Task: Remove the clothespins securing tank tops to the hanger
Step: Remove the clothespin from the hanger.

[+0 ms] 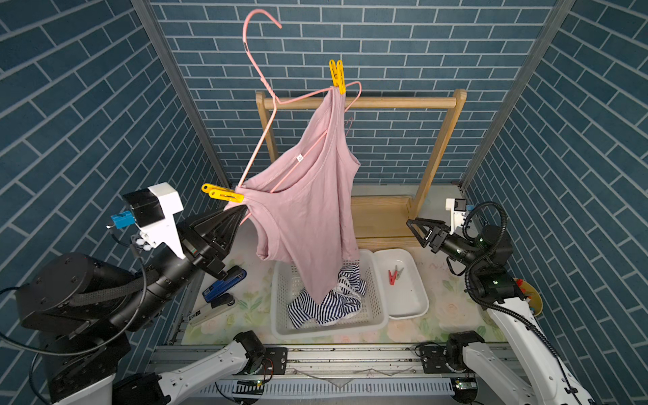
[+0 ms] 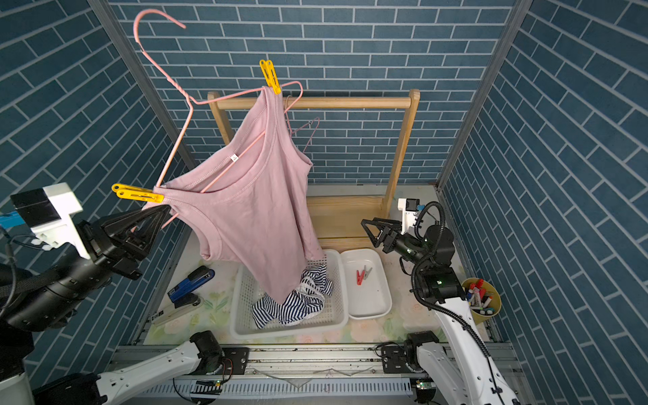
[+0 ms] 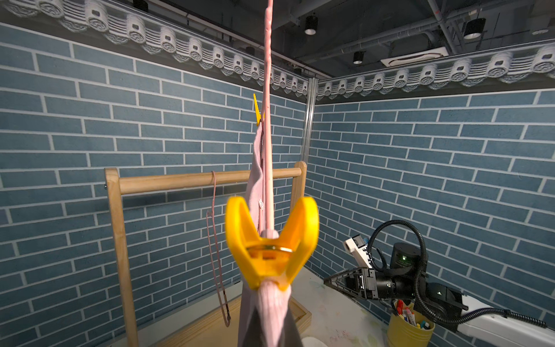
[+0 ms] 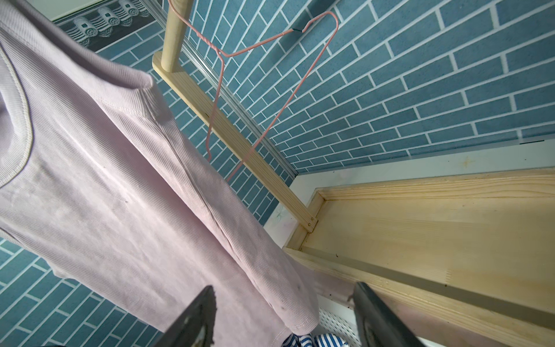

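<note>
**Two yellow clothespins on the pink top, red and grey in the tray**

So the pink tank top is hanging crooked off a pink wire hanger that's tilting way over, up in front of the wooden rack. The upper yellow clothespin is pinching one strap at the hanger's high corner. The lower yellow clothespin is pinching the other strap at the low corner.

The left end effector is clamping tight on the pink tank top's strap at that low corner, right under the lower yellow clothespin. Its wrist view is staring straight at that clothespin's handle end and spring, while the upper one is just peeking out beside the wire.

Only the top views are showing the rest. The red clothespin and grey clothespin are lying together in the white tray. The striped tank top is sitting crumpled in the basket beside it on the counter, with the pink hem dangling into the basket.

The right end effector is hovering near the rack's base with its jaws spread wide, gripping nothing. Its wrist view is giving the clearest look at a second hanger hanging on the rack's rail.
</note>
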Robot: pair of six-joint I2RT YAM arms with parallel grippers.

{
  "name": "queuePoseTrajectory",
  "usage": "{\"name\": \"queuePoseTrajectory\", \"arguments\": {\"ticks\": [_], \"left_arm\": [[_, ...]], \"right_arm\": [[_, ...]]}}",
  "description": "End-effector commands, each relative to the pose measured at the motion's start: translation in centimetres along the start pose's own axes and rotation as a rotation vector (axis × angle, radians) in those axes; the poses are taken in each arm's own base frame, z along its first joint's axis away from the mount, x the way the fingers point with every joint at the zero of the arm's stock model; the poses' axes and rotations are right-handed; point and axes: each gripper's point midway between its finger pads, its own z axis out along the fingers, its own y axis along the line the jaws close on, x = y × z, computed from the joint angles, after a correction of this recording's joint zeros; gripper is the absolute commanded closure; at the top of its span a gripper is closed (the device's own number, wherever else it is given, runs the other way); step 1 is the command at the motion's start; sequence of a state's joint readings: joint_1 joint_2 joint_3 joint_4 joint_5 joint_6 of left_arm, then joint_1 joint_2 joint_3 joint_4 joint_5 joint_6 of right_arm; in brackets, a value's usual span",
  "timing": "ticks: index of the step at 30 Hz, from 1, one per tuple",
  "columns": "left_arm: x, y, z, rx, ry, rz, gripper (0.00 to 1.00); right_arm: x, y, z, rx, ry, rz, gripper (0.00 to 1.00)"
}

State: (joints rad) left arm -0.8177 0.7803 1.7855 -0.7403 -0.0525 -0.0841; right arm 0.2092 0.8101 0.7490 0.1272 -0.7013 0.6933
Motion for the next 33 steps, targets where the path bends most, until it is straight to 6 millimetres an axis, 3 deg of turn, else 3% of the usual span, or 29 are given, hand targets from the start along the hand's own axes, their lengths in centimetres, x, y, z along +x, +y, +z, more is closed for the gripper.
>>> {"name": "queuePoseTrajectory", "arguments": {"ticks": [1, 5, 12, 13, 16, 24, 33], "left_arm": [[-0.7, -0.2, -1.4, 0.022, -0.061, -0.021, 1.00], [-0.3, -0.5, -3.0, 0.052, -0.068, -0.032, 1.00], [2.4, -0.4, -3.6, 0.054, 0.024, -0.036, 1.00], [2.1, -0.3, -4.8, 0.058, 0.004, -0.039, 1.00], [2.8, -0.9, -5.5, 0.097, 0.023, -0.046, 1.00], [6.2, -1.7, -5.2, 0.146, 0.131, -0.043, 1.00], [10.6, -1.8, -4.1, 0.157, 0.238, -0.027, 1.00]], "right_arm": [[-1.5, 1.2, 0.2, -0.021, -0.023, -0.058, 0.28], [-1.9, 1.4, 0.4, -0.014, -0.003, -0.082, 0.27], [-3.6, 2.9, 0.5, -0.014, 0.017, -0.158, 0.27], [-3.9, 3.2, 0.6, -0.018, 0.017, -0.167, 0.27], [-5.0, 3.9, 0.9, -0.038, 0.013, -0.190, 0.27], [-8.3, 7.8, 1.6, -0.167, 0.016, -0.277, 0.27], [-9.2, 11.1, 1.1, -0.282, 0.031, -0.365, 0.24]]}}
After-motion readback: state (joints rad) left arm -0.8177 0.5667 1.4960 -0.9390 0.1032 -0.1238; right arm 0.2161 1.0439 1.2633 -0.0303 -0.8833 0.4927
